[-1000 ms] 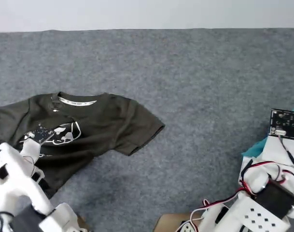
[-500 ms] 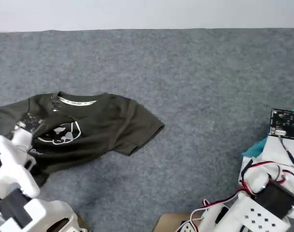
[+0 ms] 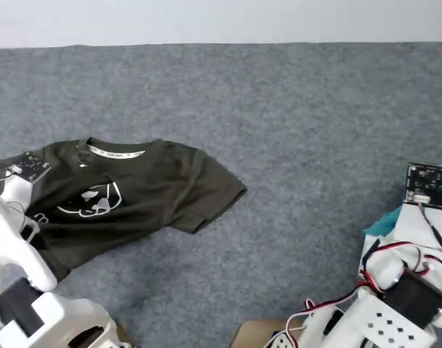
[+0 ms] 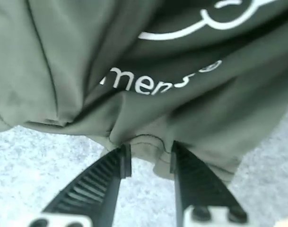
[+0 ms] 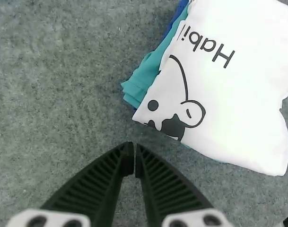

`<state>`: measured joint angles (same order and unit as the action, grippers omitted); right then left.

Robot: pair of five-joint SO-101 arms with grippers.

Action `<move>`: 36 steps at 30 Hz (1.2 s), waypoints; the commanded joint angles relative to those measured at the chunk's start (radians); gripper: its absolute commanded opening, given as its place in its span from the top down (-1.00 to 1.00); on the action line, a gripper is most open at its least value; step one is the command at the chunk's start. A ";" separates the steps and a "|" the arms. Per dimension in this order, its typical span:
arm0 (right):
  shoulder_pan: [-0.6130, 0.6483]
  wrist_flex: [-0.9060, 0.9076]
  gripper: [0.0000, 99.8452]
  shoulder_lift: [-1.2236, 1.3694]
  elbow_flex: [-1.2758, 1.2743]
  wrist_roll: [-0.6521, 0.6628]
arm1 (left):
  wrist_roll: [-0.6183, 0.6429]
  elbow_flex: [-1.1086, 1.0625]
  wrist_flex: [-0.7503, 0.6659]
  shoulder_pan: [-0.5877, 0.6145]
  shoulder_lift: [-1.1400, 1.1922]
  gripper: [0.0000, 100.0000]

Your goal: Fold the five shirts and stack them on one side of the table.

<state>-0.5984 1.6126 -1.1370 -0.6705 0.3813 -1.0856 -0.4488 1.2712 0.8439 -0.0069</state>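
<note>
One dark shirt (image 3: 141,192) — hem gripped by left hand (image 4: 150,155)

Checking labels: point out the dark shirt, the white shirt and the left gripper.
dark shirt (image 3: 162,181): high view, chest beside the print.
white shirt (image 5: 248,109): right wrist view, printed top face.
left gripper (image 4: 150,154): left wrist view, midway between jaws, at the hem.

You have open counter (image 3: 315,123) between the dark green shirt (image 3: 152,190) on the left and the folded shirt stack (image 5: 229,85) on the right.
</note>
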 commanded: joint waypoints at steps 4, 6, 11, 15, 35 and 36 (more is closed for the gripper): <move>0.010 -0.007 0.98 -0.016 0.009 0.003 | 0.006 0.104 0.078 0.011 -0.006 0.73; 0.010 -0.007 0.98 -0.016 0.009 0.003 | 0.006 0.119 0.095 0.014 -0.006 0.73; 0.010 -0.007 0.98 -0.016 0.008 0.003 | 0.000 0.124 0.163 0.011 -0.006 0.73; 0.010 -0.007 0.98 -0.016 0.008 0.002 | 0.009 0.150 0.160 0.015 -0.006 0.73; 0.012 -0.008 0.98 -0.016 0.005 0.002 | 0.051 0.435 0.485 -0.046 -0.005 0.72; 0.012 -0.008 0.98 -0.016 0.005 0.002 | 0.038 0.414 0.485 -0.046 -0.008 0.72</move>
<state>-0.5984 1.6126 -1.1370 -0.6705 0.3813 -1.0027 -0.0269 1.6993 0.8071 -0.0008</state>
